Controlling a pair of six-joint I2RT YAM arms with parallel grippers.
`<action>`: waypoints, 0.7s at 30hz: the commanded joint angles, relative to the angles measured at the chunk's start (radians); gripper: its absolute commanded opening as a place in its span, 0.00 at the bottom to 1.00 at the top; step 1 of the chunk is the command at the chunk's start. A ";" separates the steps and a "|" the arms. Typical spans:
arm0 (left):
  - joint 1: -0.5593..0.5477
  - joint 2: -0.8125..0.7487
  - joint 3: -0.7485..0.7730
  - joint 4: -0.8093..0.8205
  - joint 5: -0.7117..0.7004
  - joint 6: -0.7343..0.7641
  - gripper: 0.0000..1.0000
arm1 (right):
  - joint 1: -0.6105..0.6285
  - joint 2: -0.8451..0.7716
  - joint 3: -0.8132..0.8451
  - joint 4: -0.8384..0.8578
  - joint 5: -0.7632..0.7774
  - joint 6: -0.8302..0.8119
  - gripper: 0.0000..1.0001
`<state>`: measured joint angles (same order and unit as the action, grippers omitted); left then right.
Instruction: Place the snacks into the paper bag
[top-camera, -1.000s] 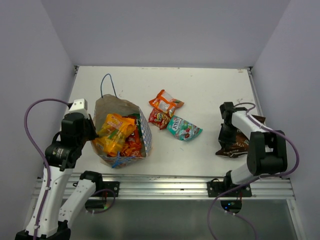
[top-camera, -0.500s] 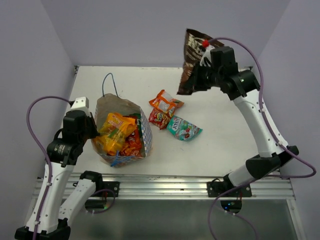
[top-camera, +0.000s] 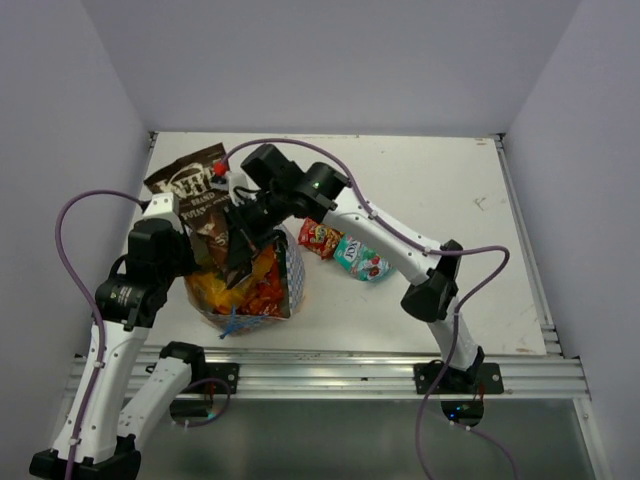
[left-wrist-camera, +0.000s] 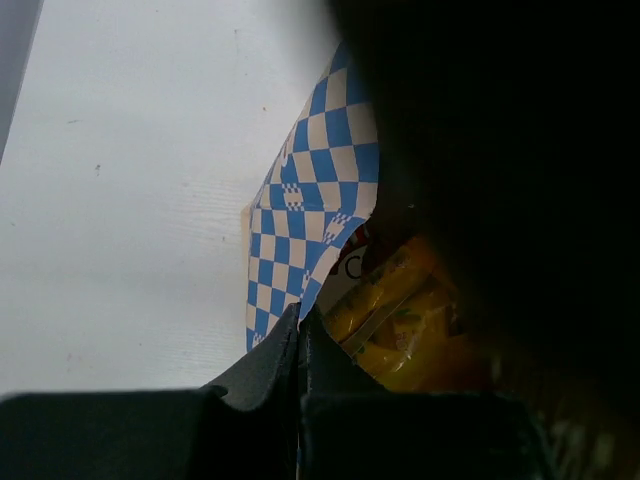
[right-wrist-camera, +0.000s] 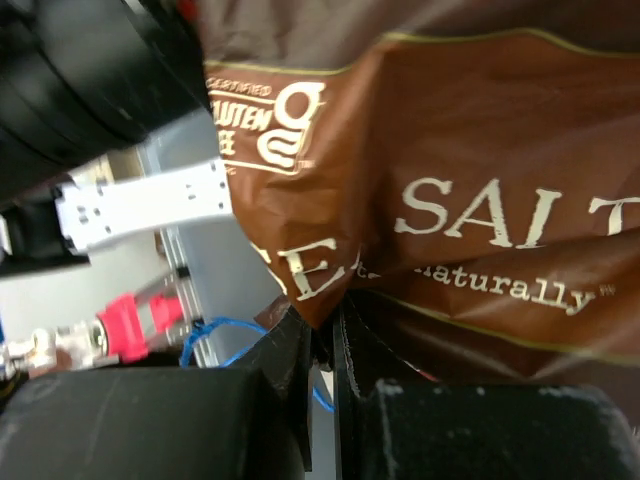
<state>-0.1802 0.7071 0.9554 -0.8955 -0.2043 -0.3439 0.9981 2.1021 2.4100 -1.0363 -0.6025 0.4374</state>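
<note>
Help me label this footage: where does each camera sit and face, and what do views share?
Top external: above and behind the bases, looking down at the table; both arms show, brown packet over the paper bag.
Left wrist: looks along the left gripper, shut on the bag's wall.
Right wrist: looks along the right gripper, shut on the brown packet.
Shared: top and left wrist see the bag; top and right wrist, the packet.

Overhead and close left wrist views share the paper bag (top-camera: 292, 278).

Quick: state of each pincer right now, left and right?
Left pincer: closed, pinching the paper bag edge.
Right pincer: closed, holding the brown snack packet.
</note>
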 joint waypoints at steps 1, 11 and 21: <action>-0.004 -0.003 0.022 0.055 0.003 0.016 0.00 | 0.031 -0.050 0.006 -0.105 -0.094 -0.032 0.00; -0.004 0.003 0.016 0.058 0.008 0.014 0.00 | 0.102 -0.117 0.063 -0.272 0.018 -0.134 0.00; -0.005 0.014 0.020 0.063 0.026 0.017 0.00 | 0.134 -0.149 -0.220 -0.289 0.007 -0.173 0.00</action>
<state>-0.1802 0.7132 0.9554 -0.8928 -0.1890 -0.3439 1.1130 1.9697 2.2826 -1.2499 -0.5678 0.3027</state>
